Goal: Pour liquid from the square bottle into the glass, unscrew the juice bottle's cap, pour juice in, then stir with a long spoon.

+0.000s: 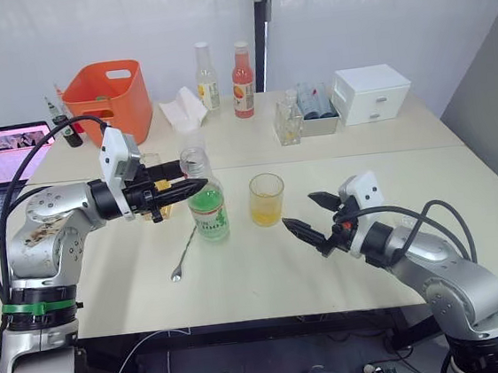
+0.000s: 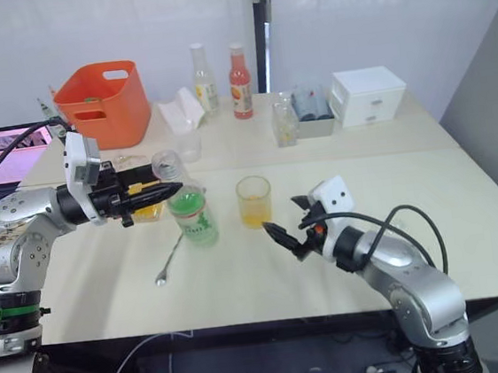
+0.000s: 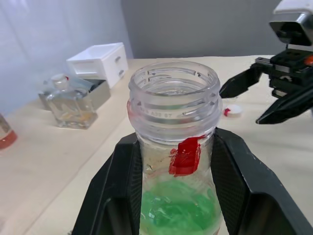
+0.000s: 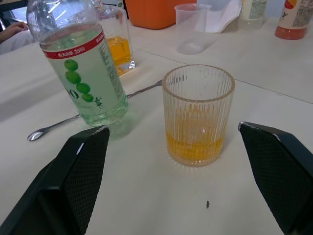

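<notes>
While the left gripper (image 3: pixel 173 161) clamps the neck of the uncapped juice bottle (image 1: pixel 206 204) held at a tilt, the right gripper (image 1: pixel 313 214) hovers with fingers spread just beside the glass (image 1: pixel 266 199) holding amber liquid; the long spoon (image 1: pixel 183 254) lies by the bottle

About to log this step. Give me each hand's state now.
Left hand: shut on the neck of the uncapped juice bottle.
Right hand: open, holding nothing, near the glass.
</notes>
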